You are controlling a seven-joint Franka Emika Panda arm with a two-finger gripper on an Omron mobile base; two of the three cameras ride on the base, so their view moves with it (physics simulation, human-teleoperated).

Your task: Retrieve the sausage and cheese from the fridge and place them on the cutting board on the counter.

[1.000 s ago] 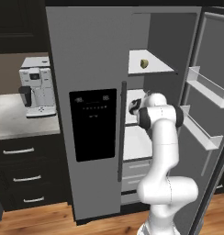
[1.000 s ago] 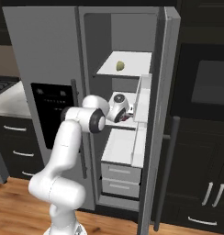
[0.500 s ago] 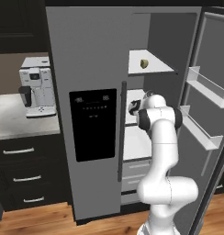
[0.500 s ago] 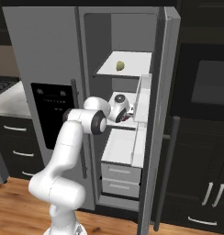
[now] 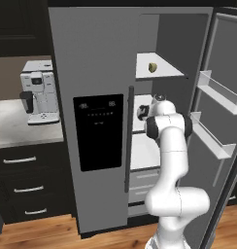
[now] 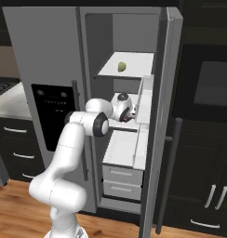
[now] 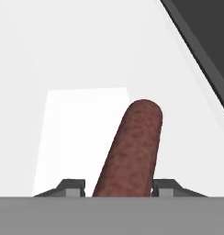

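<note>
Sausage between my claw tips
My claw is closing around the sausage; its long axis runs straight ahead, away from the claw.

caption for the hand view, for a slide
Gripper open around the near end of the sausage on a white fridge shelf.

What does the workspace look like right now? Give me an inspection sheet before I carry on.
Surface: white fridge shelf under the gripper.
Job's things: sausage lies between the finger tips; cheese sits on the upper shelf; fridge right door open. Cutting board: nothing seen.
Clutter: nothing seen on the shelves besides these two.
Grippers: gripper inside the fridge at the middle shelf, fingers on both sides of the sausage; grip not confirmed.
Cables: nothing seen.
Surroundings: coffee machine on the grey top left of the fridge; black drawers below; wooden floor.
</note>
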